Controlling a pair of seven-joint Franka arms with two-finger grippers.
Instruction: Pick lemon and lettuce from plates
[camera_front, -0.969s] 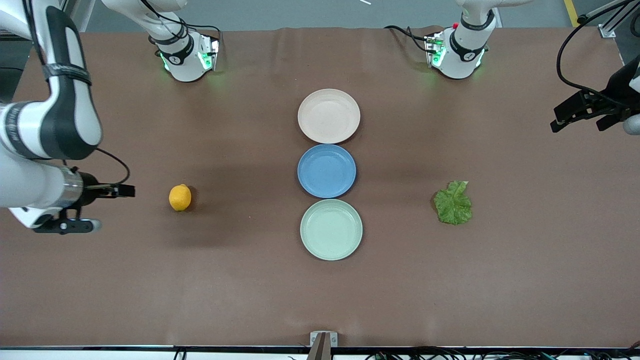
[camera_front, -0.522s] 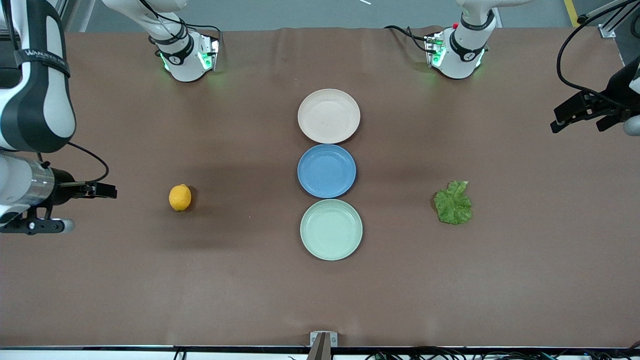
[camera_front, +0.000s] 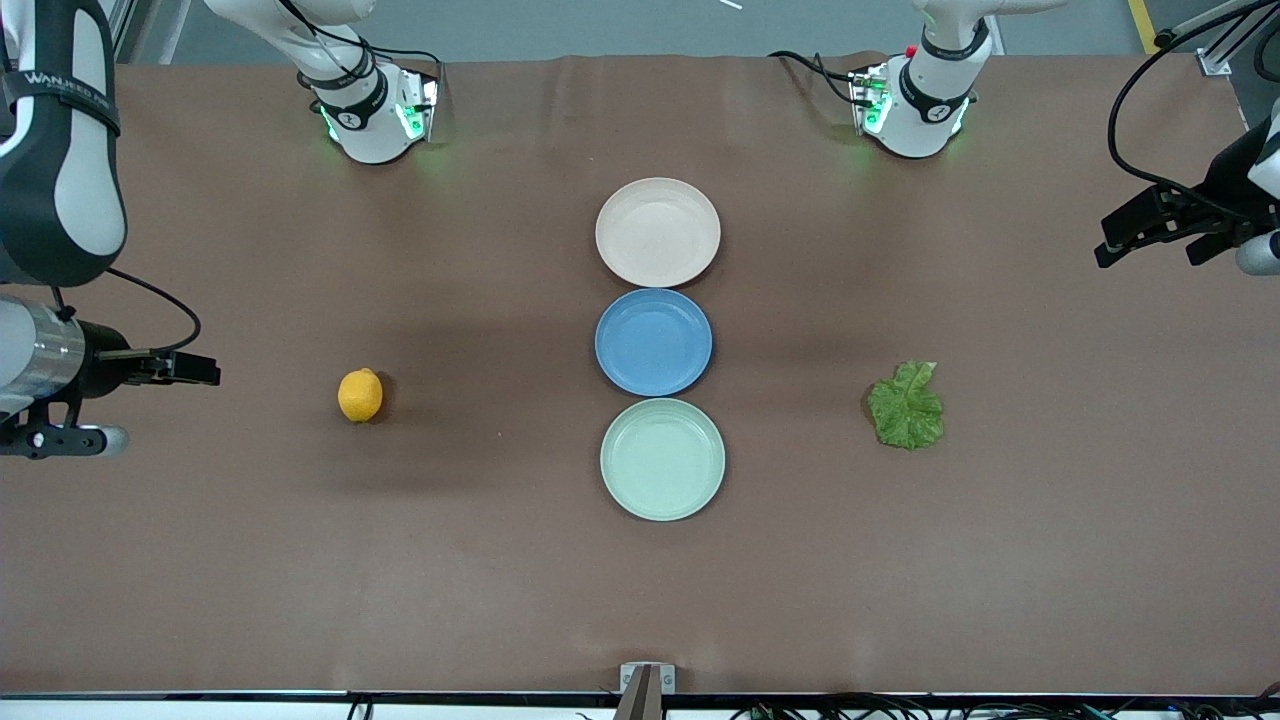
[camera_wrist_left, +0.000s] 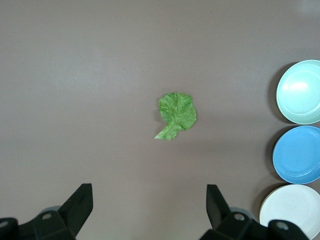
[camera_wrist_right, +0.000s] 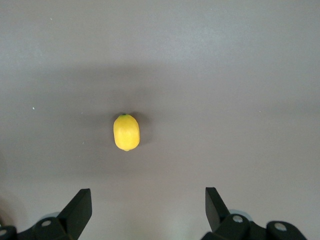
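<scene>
Left wrist view: lettuce (camera_wrist_left: 176, 115) beside three plates (camera_wrist_left: 300, 91); right wrist view: lemon (camera_wrist_right: 126, 132) alone.

the right pincer (camera_front: 190, 370) has drawn away from the lemon (camera_front: 360, 395), toward the table's end.

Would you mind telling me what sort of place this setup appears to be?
Most likely a robotics lab bench: two arm bases bolted at the edge of a brown-covered table, loose cables, and staged props, namely a lemon, lettuce and three plates.
</scene>
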